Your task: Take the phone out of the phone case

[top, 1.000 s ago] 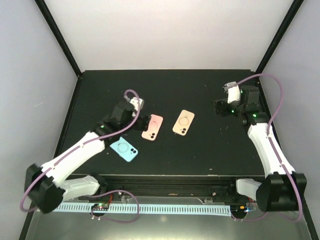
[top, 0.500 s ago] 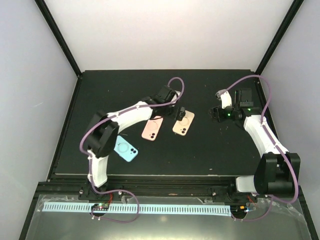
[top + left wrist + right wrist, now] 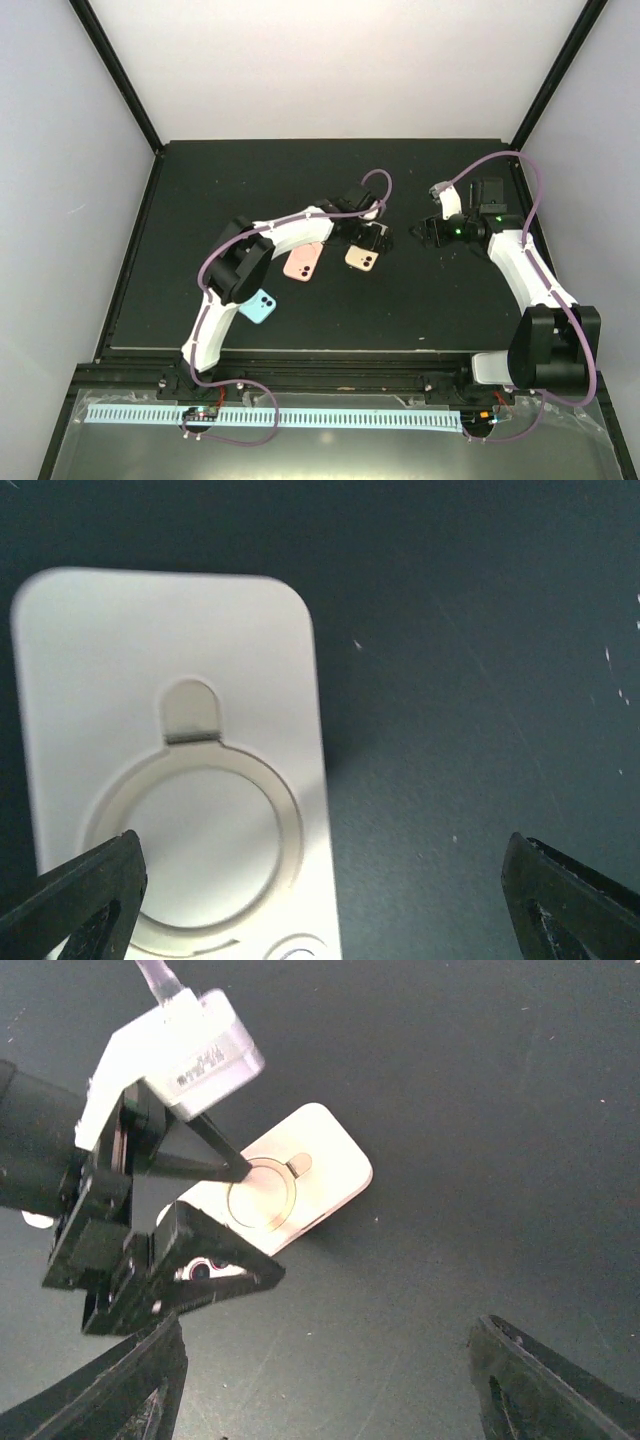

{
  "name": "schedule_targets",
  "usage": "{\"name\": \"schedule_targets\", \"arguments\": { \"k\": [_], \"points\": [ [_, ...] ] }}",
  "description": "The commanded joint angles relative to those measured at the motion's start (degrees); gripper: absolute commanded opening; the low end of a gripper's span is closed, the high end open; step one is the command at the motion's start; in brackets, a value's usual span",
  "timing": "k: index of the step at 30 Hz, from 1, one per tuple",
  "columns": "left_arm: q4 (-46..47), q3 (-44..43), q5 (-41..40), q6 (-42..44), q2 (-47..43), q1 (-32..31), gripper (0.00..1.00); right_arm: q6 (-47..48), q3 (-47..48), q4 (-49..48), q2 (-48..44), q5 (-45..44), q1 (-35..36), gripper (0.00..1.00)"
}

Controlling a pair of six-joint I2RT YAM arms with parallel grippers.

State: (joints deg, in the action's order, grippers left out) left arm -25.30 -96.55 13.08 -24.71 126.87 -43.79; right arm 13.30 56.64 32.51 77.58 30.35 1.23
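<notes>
The phone in its beige phone case lies face down on the black mat, ring side up. It fills the left of the left wrist view as the beige case. My left gripper hovers over the case's far end, open; one jaw stands over the case, the other over bare mat to its right, midpoint. My right gripper is open and empty, to the right of the case. In the right wrist view the case shows ahead of my right gripper, partly covered by the left gripper.
A pink cased phone lies just left of the beige one. A light blue cased phone lies nearer the front, under the left arm. The mat's raised edge and black frame posts bound the area.
My left arm swung right from the pink phone to above the beige case, jaws opening wider. The right gripper shifted slightly left toward the case and narrowed a little.
</notes>
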Motion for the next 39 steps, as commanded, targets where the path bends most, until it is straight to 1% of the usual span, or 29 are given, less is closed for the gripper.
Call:
{"name": "schedule_targets", "arguments": {
  "k": [1, 4, 9, 11, 14, 17, 20, 24, 27, 30, 36, 38, 39],
  "points": [
    [-1.6, 2.6, 0.0, -1.5, -2.5, -1.6, 0.99, 1.1, 1.2, 0.3, 0.1, 1.7, -0.3, 0.78],
    [-0.9, 6.5, -0.6, -1.6, -5.4, -1.9, 0.99, 1.1, 1.2, 0.5, 0.1, 2.1, -0.3, 0.78],
    [2.1, 15.4, -6.7, -0.5, -12.7, -1.8, 0.99, 1.0, 1.1, 0.8, 0.0, 2.2, -0.3, 0.78],
    [1.8, 16.2, -9.2, -0.4, -14.0, -1.7, 0.99, 1.0, 1.1, 0.8, 0.1, 2.2, -0.3, 0.78],
    [-0.3, 14.3, -9.1, 0.0, -12.5, -1.5, 0.99, 1.0, 1.2, 0.8, 0.2, 2.3, -0.4, 0.79],
    [0.1, 13.3, -6.8, -0.2, -10.2, -1.5, 0.99, 0.9, 1.1, 1.0, 0.3, 2.0, -0.3, 0.78],
    [-1.1, 11.3, -6.1, -1.0, -7.6, -1.6, 0.99, 0.7, 1.1, 0.9, 0.3, 1.5, -0.3, 0.79],
    [-1.9, 8.8, -4.6, -1.3, -6.3, -2.1, 0.99, 0.1, 1.1, 0.8, 0.3, 0.8, -0.4, 0.81],
    [-0.4, 8.3, -1.3, -1.4, -6.0, -2.9, 0.99, -0.4, 1.4, 0.8, 0.6, 0.6, -0.7, 0.82],
    [1.4, 6.5, 3.5, -3.5, -4.4, -4.5, 0.99, -1.0, 2.2, 1.5, 1.0, 3.2, -2.6, 0.83],
    [1.2, -5.5, 11.3, -5.0, 1.7, -9.6, 0.99, -1.1, 3.5, 3.2, 1.3, 4.5, -8.5, 0.86],
    [1.4, -5.8, 10.7, -4.7, 0.1, -9.7, 0.99, 0.7, 3.6, 4.4, 1.0, 3.8, -9.6, 0.89],
    [1.5, -4.5, 8.1, -3.9, -2.1, -9.7, 0.99, 3.0, 3.6, 5.2, 0.8, 3.1, -9.7, 0.90]
  ]
}}
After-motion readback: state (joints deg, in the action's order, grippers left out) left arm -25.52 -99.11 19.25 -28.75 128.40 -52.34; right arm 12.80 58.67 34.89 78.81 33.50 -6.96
